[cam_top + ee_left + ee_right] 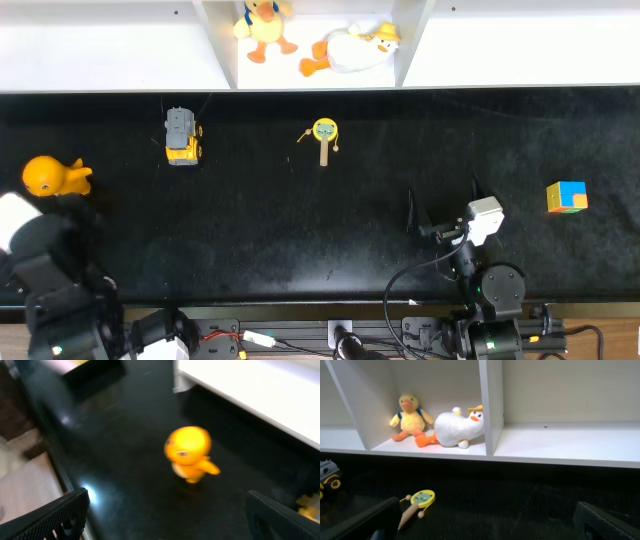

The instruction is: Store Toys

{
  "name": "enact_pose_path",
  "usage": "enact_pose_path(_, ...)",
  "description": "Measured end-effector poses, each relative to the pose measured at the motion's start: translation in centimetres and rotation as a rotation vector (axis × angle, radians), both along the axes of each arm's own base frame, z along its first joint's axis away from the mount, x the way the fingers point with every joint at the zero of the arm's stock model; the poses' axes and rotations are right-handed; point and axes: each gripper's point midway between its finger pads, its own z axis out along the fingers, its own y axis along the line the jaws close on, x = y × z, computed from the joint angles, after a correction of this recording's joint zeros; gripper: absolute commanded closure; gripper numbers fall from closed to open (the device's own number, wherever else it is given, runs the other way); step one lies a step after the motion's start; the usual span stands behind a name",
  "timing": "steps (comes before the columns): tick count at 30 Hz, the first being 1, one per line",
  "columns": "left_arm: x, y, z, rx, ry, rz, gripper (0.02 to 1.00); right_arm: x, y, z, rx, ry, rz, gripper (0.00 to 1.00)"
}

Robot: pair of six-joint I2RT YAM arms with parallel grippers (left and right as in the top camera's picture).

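Gaping wide, left pincer (166,497) faces a glossy, rounded orange figure (189,454); right pincer (487,506) likewise apart over matte black table (300,230).

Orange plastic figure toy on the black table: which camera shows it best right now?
The left wrist view: the orange plastic figure toy stands upright, close and large, on the black table just ahead of the open left tool. The top view shows it small, from above, near the table's left edge.

You are looking at a black worktop (300,230) running beneath a white shelf unit (100,50) — its upright dividers (490,405) are splitting it into open bays. Past the worktop's edge a pale floor (25,485) is showing, and light is glinting off the dark surface.
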Motion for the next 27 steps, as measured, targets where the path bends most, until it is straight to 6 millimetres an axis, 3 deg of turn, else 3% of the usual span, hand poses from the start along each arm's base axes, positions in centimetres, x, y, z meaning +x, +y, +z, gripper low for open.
enact_pose_path(11, -1.1, 6.2, -4.2, -0.165, 0.104, 0.093, 0.025, 0.0, 0.0, 0.0, 0.0, 0.0, 0.0, 0.005)
enact_pose_path(20, 2.8, 8.7, -8.0, -0.199, 0.232, -0.086, 0.023, 0.0, 0.0, 0.0, 0.0, 0.0, 0.0, 0.005)
enact_pose_path(24, 4.7, 9.1, -9.8, -0.22, 0.254, -0.179, 0.023, 0.0, 0.0, 0.0, 0.0, 0.0, 0.0, 0.005)
enact_pose_path(27, 6.3, 9.0, -10.1, -0.22, 0.226, -0.257, 0.023, 0.0, 0.0, 0.0, 0.0, 0.0, 0.0, 0.005)
